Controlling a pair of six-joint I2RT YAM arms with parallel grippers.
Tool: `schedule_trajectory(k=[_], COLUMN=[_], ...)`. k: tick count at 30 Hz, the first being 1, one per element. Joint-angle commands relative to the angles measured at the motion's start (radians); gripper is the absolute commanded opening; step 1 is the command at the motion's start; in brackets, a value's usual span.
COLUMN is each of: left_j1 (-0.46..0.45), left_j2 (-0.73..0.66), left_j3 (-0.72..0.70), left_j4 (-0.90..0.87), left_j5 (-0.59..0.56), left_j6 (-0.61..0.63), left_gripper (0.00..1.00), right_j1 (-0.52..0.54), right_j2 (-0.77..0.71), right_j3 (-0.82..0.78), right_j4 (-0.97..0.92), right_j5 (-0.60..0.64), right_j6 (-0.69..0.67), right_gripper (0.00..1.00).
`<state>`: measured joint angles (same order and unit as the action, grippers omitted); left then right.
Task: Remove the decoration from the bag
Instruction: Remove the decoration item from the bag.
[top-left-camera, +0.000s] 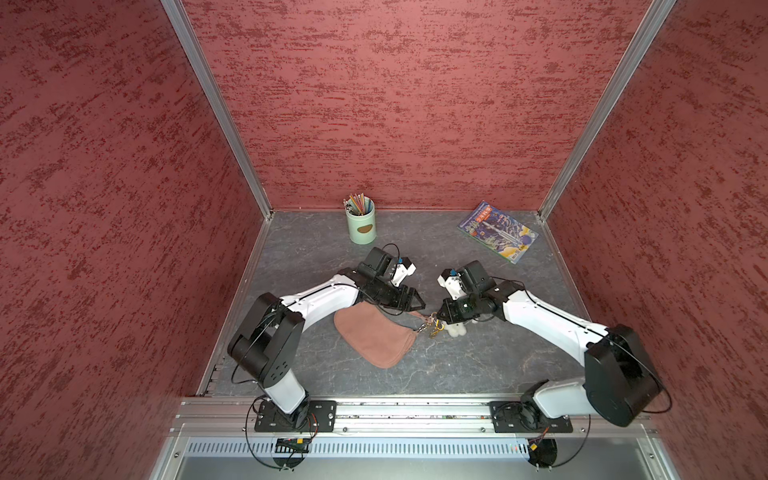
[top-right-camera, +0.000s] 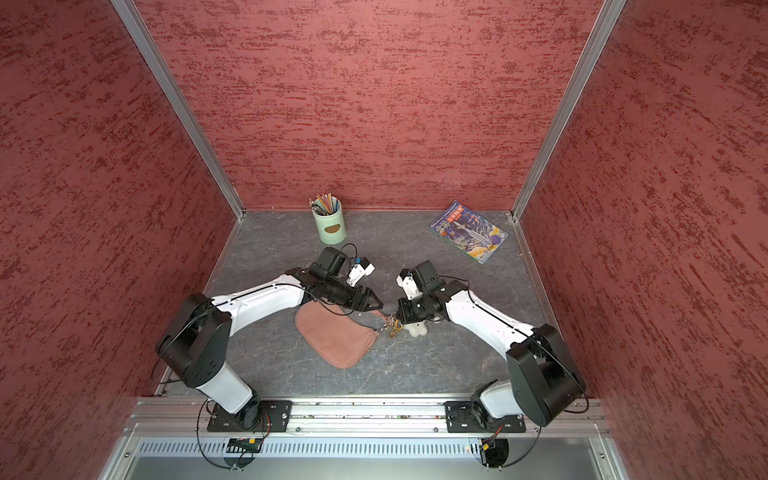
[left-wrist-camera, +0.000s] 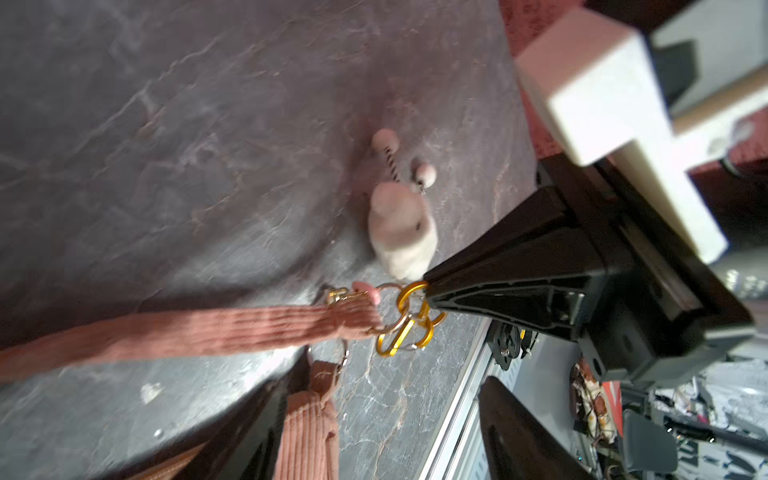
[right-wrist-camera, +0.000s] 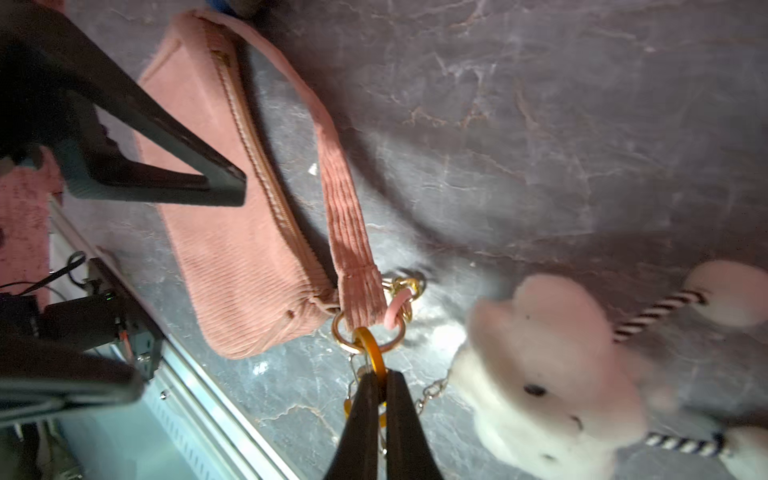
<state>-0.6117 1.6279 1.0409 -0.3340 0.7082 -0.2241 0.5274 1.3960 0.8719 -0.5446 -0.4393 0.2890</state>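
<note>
**Clip Pinched, Unhooking Yet to Come**

The right gripper (right-wrist-camera: 380, 376) is clenching its tips on the yellow clip (right-wrist-camera: 371, 345), which is threading through the bag's gold ring (right-wrist-camera: 340, 338). By my judgement the unhooking step is only beginning. The left gripper (top-left-camera: 415, 305) is hovering at 12 o'clock of the strap end with its jaws spread wide, gripping nothing.

The bag (top-left-camera: 374, 336) is lying flat near the middle of the table (top-left-camera: 316, 257). The decoration (top-left-camera: 455, 330) is resting on the table at 3 o'clock of the bag's hardware, and a fine chain (right-wrist-camera: 434, 390) is joining it to the clip.

The next move is probably calling for the left jaws to pin the strap (left-wrist-camera: 187, 332) while the right one works the clip off the ring. A plain tug would likely drag the light bag along.

The bag is showing soft, fine-ribbed, corduroy-like cloth in a crescent shape. The decoration is looking fluffy and lumpy, with striped cord legs ending in balls. Clip and ring are looking hard, smooth and slippery.
</note>
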Motion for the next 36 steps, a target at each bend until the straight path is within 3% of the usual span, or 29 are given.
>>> schedule_trajectory(k=[1, 9, 16, 21, 27, 36], left_j1=[-0.005, 0.057, 0.050, 0.040, 0.007, -0.041], left_j2=[-0.043, -0.069, -0.096, -0.170, -0.277, -0.319], left_j3=[-0.025, 0.014, 0.037, 0.007, -0.064, -0.096], left_j4=[0.070, 0.016, -0.122, -0.188, -0.114, -0.053], left_j5=[0.069, 0.312, 0.369, 0.323, 0.124, -0.008], left_j6=[0.156, 0.276, 0.375, 0.488, 0.657, 0.760], left_gripper=[0.77, 0.74, 0.66, 0.66, 0.69, 0.65], right_j1=[-0.004, -0.019, -0.020, -0.021, -0.024, -0.024], right_j2=[-0.057, -0.169, -0.183, -0.177, -0.164, -0.150], right_j3=[-0.013, -0.020, 0.014, 0.054, 0.088, 0.111], right_j4=[0.048, 0.132, 0.143, 0.121, 0.113, 0.104], right_j5=[-0.096, -0.217, -0.285, -0.344, -0.419, -0.502], right_j6=[0.022, 0.037, 0.034, 0.031, 0.031, 0.034], right_gripper=[0.00, 0.00, 0.00, 0.00, 0.00, 0.00])
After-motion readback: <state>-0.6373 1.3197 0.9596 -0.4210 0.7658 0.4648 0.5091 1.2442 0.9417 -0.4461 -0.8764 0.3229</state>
